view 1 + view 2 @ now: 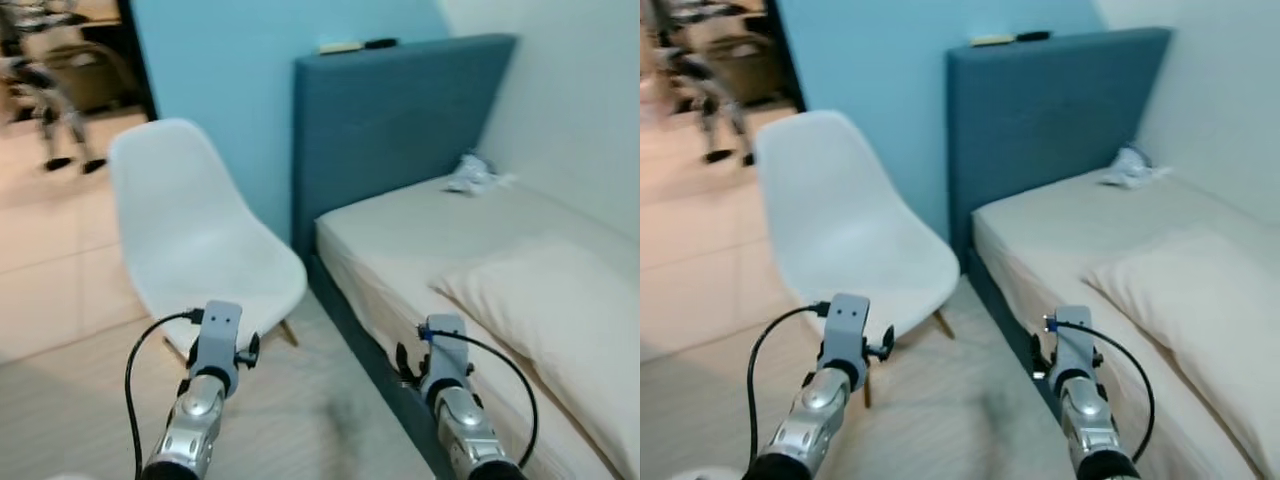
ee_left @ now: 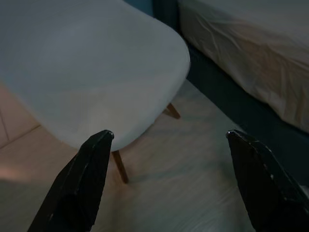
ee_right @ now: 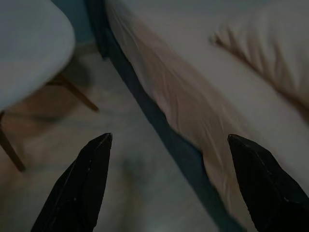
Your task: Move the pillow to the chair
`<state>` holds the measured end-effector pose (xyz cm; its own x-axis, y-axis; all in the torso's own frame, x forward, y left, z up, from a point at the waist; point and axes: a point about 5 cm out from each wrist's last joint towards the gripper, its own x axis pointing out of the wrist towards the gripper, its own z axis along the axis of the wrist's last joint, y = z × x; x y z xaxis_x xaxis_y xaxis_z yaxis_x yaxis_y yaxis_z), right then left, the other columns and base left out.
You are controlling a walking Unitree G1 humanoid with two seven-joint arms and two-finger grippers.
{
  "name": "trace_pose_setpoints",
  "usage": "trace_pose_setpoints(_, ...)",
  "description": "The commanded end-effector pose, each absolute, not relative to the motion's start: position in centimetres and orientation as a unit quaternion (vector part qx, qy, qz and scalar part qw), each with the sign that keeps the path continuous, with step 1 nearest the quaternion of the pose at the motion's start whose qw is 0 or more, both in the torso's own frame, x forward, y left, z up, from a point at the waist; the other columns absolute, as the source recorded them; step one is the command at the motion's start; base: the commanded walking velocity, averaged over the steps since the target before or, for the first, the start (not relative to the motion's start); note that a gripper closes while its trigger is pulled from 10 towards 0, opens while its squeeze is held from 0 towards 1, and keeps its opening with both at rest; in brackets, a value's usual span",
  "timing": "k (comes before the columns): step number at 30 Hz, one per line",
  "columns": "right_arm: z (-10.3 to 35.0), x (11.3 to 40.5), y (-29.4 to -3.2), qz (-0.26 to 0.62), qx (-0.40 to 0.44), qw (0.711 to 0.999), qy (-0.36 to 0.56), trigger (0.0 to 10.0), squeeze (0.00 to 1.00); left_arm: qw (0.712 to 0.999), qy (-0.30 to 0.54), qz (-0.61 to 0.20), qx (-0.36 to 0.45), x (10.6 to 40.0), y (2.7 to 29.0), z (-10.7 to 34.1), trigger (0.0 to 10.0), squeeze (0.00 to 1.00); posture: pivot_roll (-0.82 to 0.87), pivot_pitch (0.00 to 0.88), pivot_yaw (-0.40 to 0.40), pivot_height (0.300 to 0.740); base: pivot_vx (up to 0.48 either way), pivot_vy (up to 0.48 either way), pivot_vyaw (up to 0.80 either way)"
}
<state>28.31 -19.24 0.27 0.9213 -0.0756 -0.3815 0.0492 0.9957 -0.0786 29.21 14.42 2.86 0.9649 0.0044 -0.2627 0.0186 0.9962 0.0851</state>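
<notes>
A cream pillow lies on the bed at the right, near its front side. A white shell chair with wooden legs stands to the left of the bed. My left gripper is open, held low before the chair's seat. My right gripper is open too, above the floor beside the bed's edge, with the pillow off to one side. Both wrists show at the bottom of the head view, empty.
The blue headboard stands against a light blue wall, with small items on top. A crumpled white thing lies at the bed's head. A narrow strip of wooden floor runs between chair and bed. Tiled floor and furniture lie beyond, at the far left.
</notes>
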Motion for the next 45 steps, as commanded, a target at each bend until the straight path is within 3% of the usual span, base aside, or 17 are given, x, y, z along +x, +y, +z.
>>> trace_pose_setpoints(1, 0.08, 28.17, -19.27, -0.031, -0.040, 0.978, 0.202, 10.0, 0.00, 0.988, 0.148, 0.001, 0.040, 28.86, 14.58, 2.26, 10.0, 0.00, -0.01, 0.037, 0.014, 0.740, 0.000, 0.000, -0.80)
trace_pose_setpoints(22, -0.03, 28.06, -19.44, -0.043, -0.033, 0.977, 0.206, 10.0, 0.00, 0.990, 0.138, -0.031, 0.019, 28.86, 13.69, 2.46, 10.0, 0.00, 0.00, 0.039, -0.001, 0.740, 0.000, 0.000, -0.80)
trace_pose_setpoints(45, -0.01, 27.99, -19.55, -0.051, -0.031, 0.977, 0.205, 10.0, 0.00, 0.992, 0.118, -0.028, 0.025, 28.94, 14.44, 2.67, 10.0, 0.00, -0.01, 0.049, 0.013, 0.740, 0.000, 0.000, -0.80)
